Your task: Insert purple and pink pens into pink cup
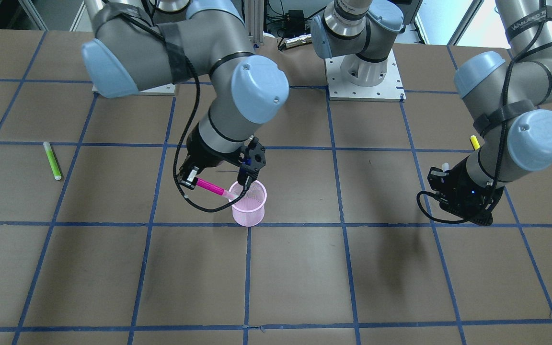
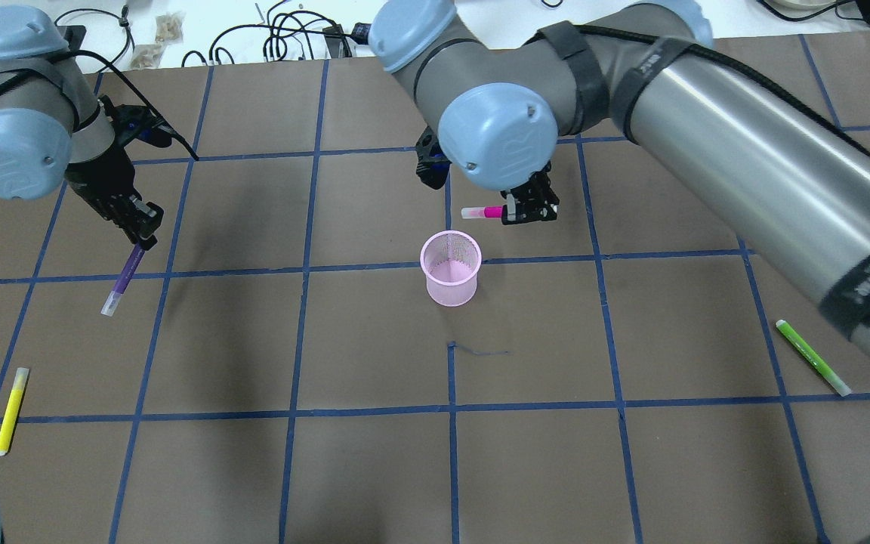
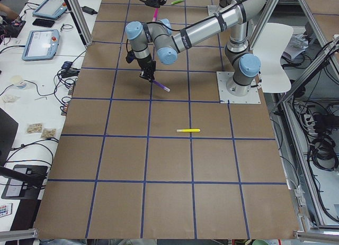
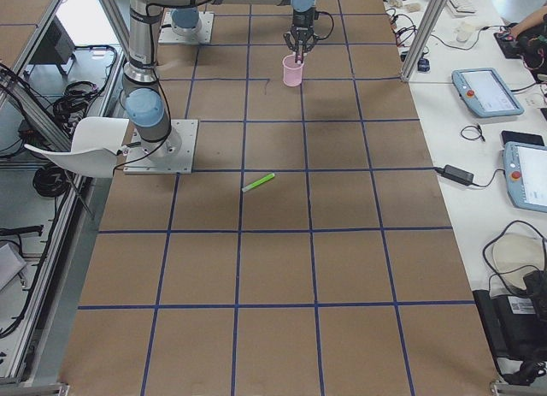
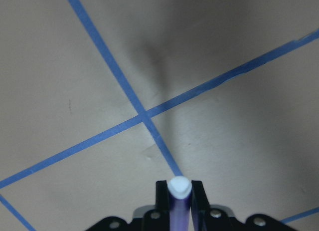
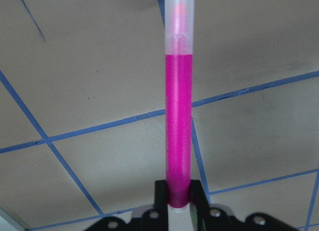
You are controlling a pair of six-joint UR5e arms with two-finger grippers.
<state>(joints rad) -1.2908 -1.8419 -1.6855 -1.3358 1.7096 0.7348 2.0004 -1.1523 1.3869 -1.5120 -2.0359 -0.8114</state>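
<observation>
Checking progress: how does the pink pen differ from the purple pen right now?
Colour: the pink pen is magenta, the purple pen violet. Holder: the pink pen is in the right gripper, the purple pen in the left gripper. Place: the pink pen's cap end is close by the pink cup; the purple pen hangs far to its side. Both are gripped cap outward; neither is in the cup.

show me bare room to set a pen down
Bare: the wide stretch between yellow pen and green pen, robot-side of the pink cup. Crowded beside the cup, where the right gripper holds the pink pen.
</observation>
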